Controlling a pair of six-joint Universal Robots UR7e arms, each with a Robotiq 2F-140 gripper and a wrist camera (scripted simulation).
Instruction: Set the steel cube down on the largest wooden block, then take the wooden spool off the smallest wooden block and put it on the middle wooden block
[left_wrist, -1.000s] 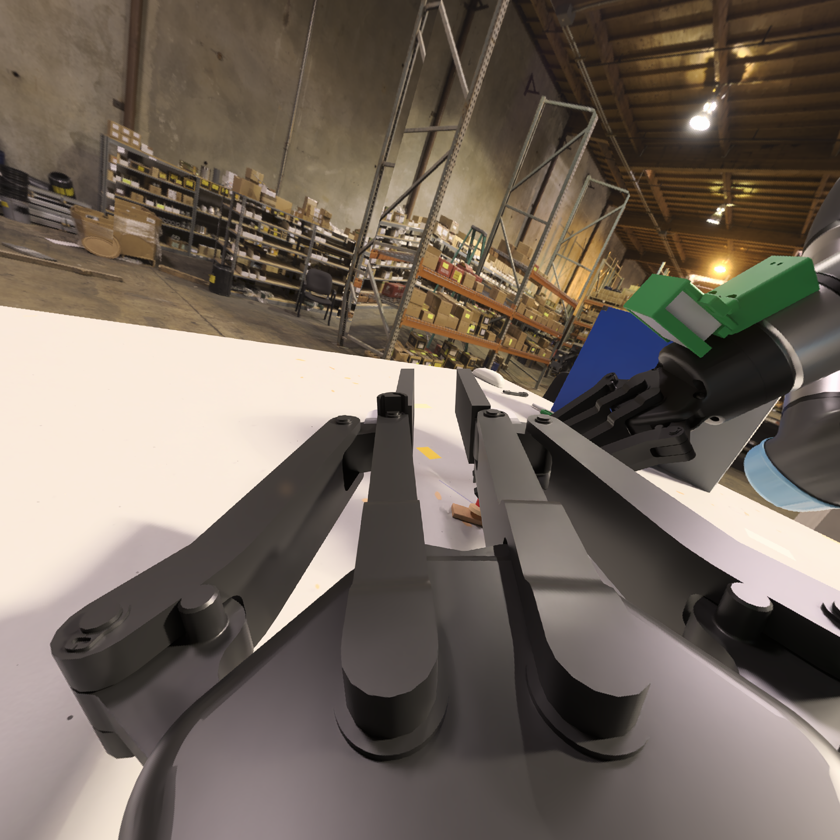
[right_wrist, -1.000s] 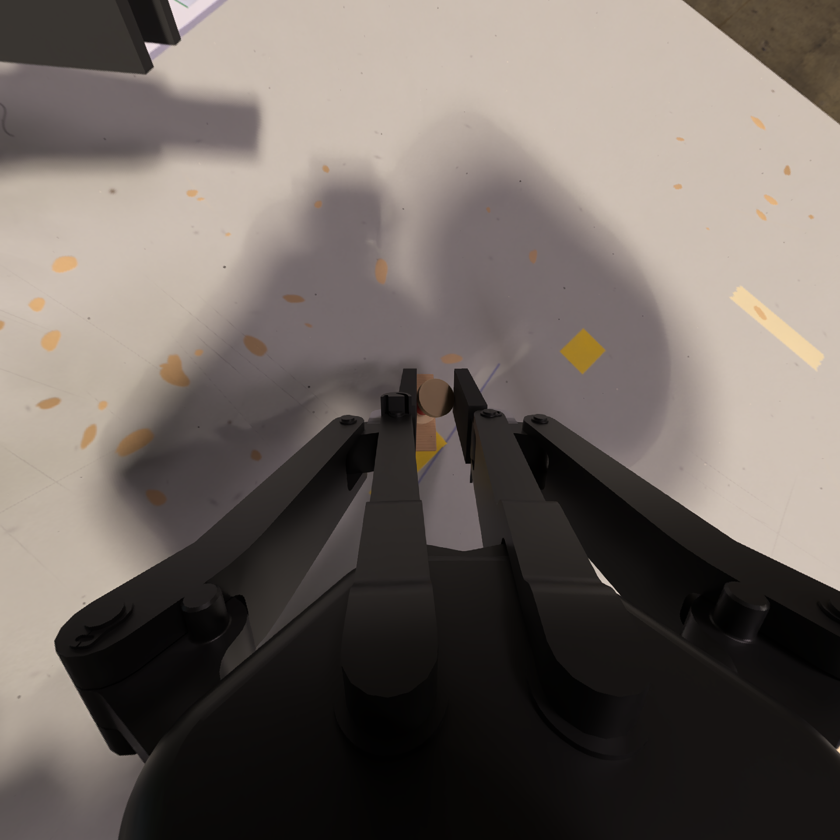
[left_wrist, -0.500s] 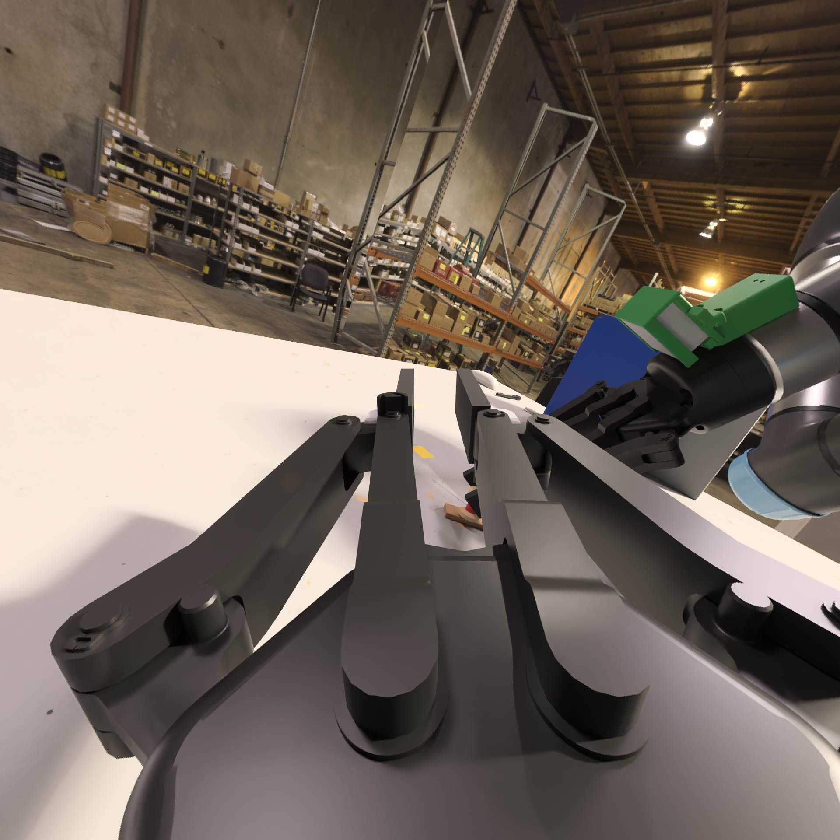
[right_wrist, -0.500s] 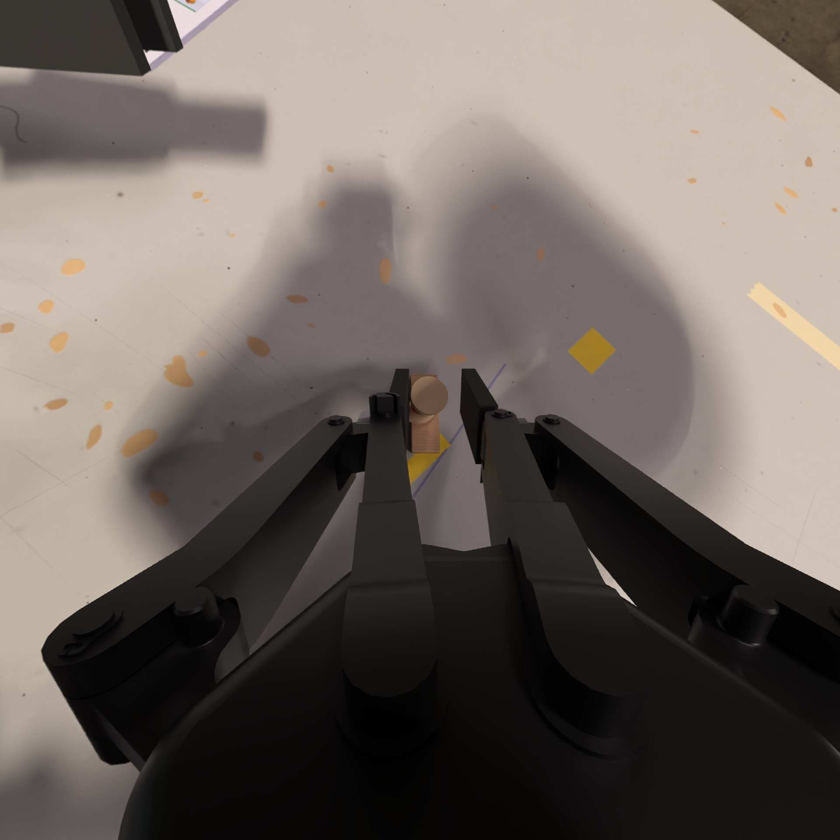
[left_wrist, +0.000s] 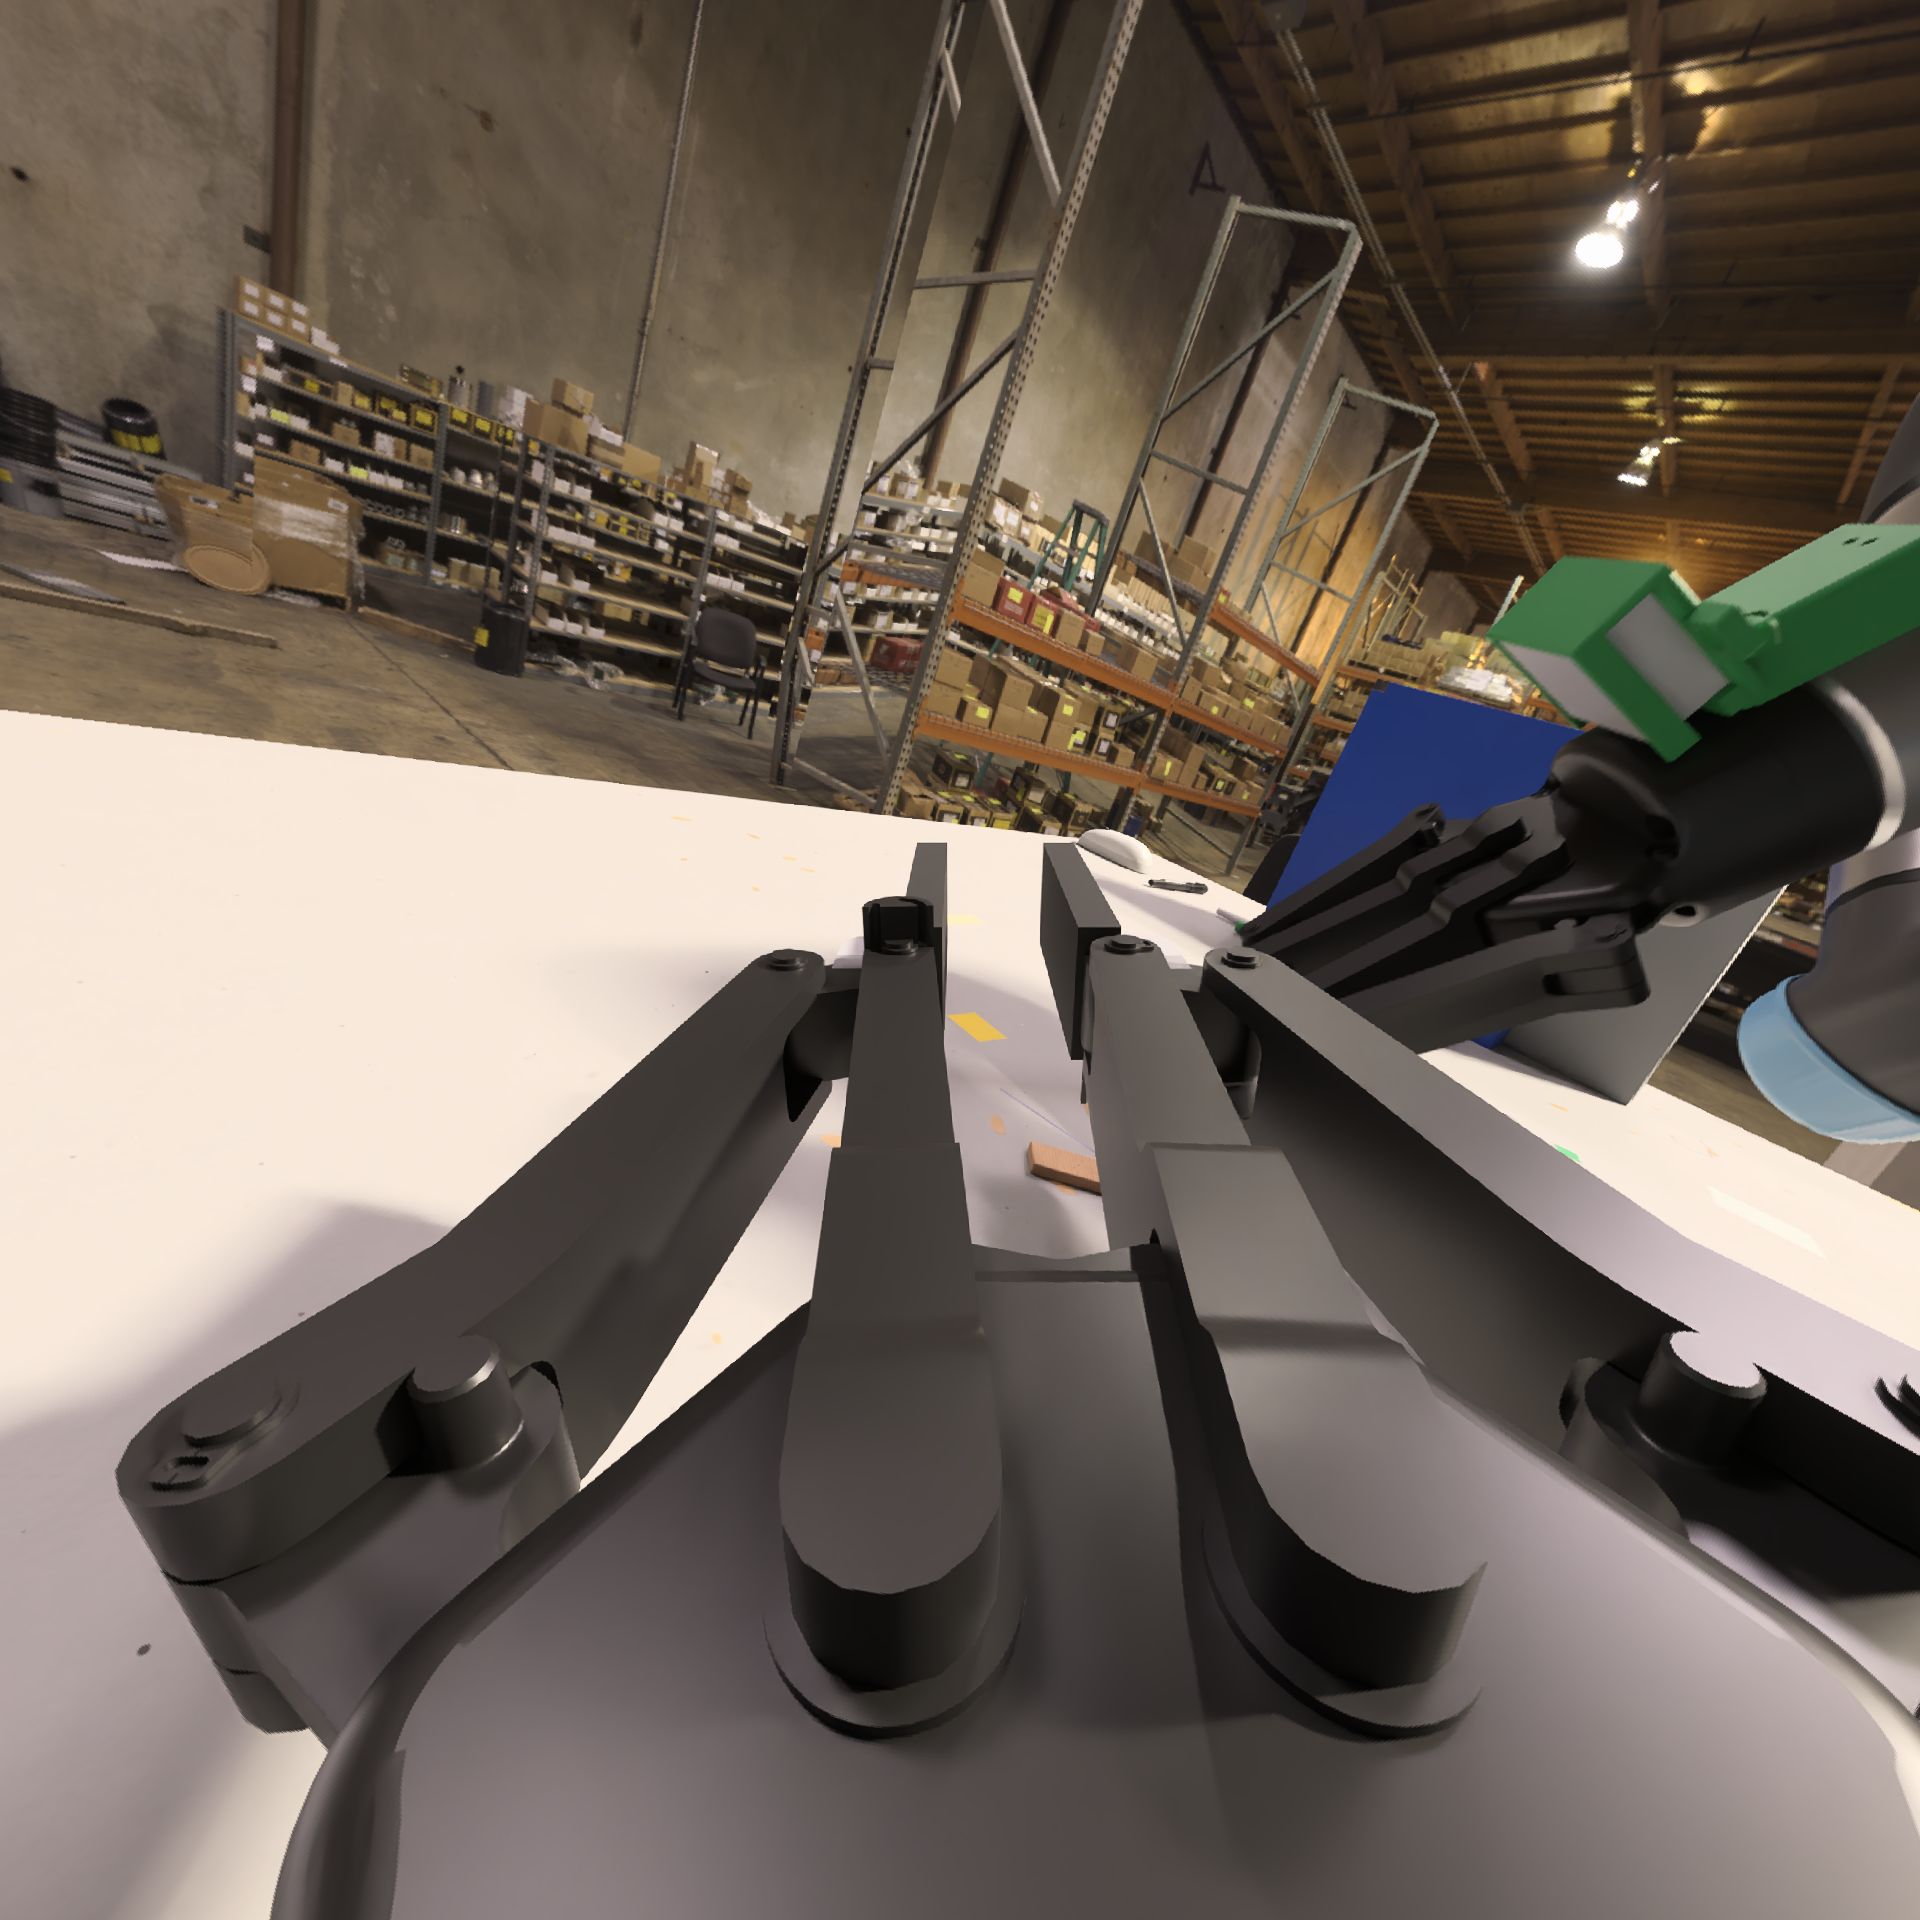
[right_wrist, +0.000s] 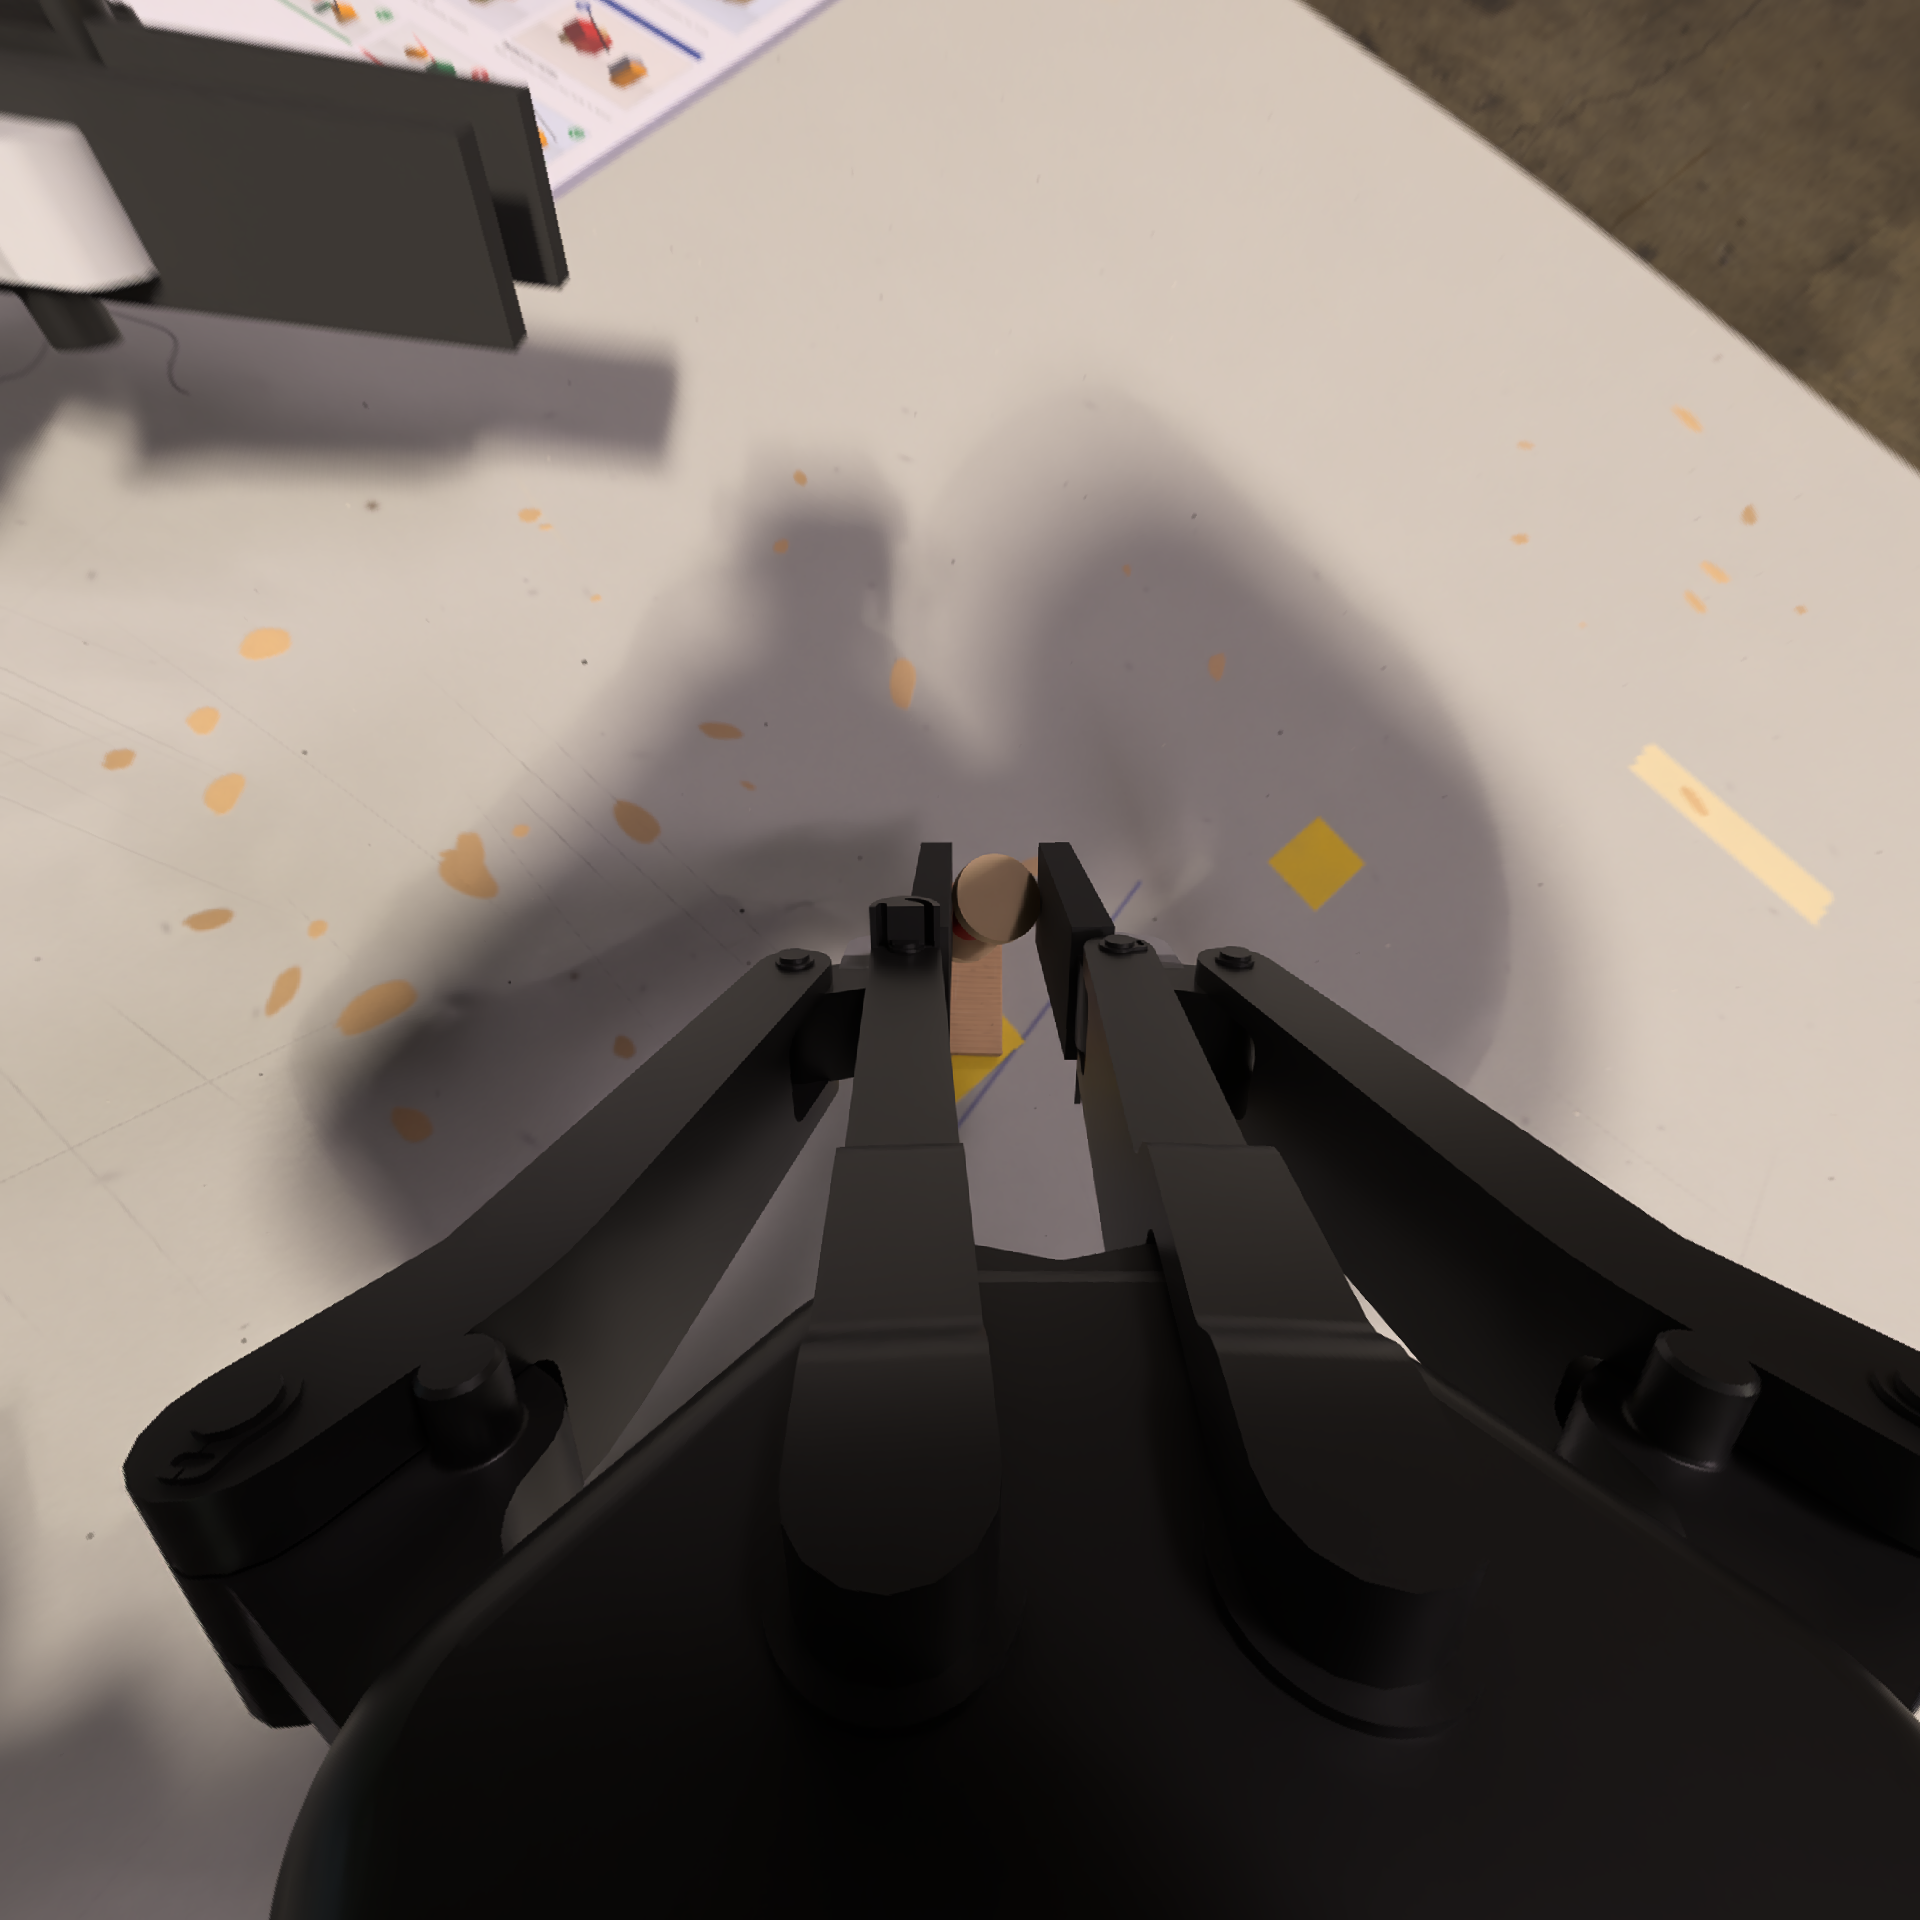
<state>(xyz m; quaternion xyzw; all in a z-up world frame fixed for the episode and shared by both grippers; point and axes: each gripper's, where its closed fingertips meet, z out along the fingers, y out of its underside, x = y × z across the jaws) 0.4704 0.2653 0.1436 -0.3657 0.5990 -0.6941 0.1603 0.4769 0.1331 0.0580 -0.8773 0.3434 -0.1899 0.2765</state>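
Note:
In the right wrist view my right gripper (right_wrist: 995, 883) is shut on the wooden spool (right_wrist: 995, 899), pads against both its sides, a little red showing under its round top. A small wooden block (right_wrist: 977, 1003) stands on the table just below it, over a yellow mark. In the left wrist view my left gripper (left_wrist: 995, 883) is empty, fingers a little apart, low over the white table. A flat wooden block (left_wrist: 1062, 1164) lies between its fingers, farther off. The right arm (left_wrist: 1662, 810) reaches in from the right, its fingertips hidden. The steel cube is not in view.
A blue upright board (left_wrist: 1434, 769), a white rounded object (left_wrist: 1117, 847) and a black pen (left_wrist: 1174, 885) are at the table's far side. In the right wrist view a dark blocky object (right_wrist: 291, 208) and a printed sheet (right_wrist: 623, 62) lie top left. The table edge (right_wrist: 1558, 156) runs top right.
The right gripper's fingers widened, then closed on the spool, and the gripper rose from the table. In the left wrist view the right arm moved up and right.

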